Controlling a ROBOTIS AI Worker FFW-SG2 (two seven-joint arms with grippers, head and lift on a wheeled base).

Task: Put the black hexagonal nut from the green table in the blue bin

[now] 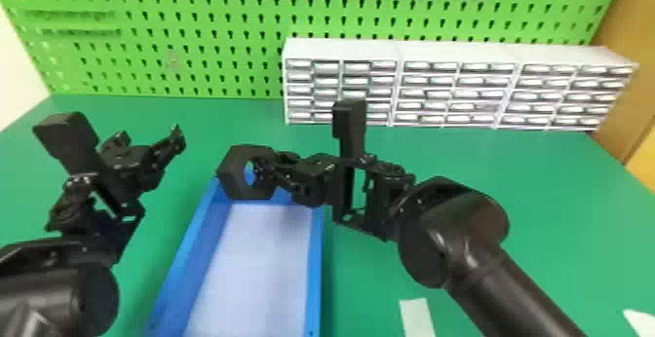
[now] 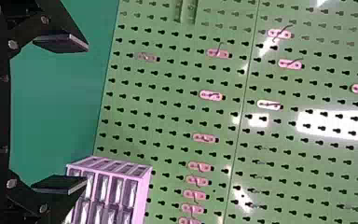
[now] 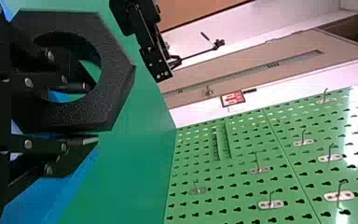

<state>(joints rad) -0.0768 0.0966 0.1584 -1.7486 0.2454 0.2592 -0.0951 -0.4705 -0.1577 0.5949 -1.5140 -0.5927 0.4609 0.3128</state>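
My right gripper is shut on the black hexagonal nut, holding it over the far left corner of the blue bin. In the right wrist view one finger of my right gripper passes through the hole of the nut and the other lies against its outer side. My left gripper stands raised above the table left of the bin; in the left wrist view my left gripper is open with nothing between its fingers.
The green table extends around the bin. White drawer cabinets line its back right, before a green pegboard. A pale strip lies right of the bin, near the front edge of the head view.
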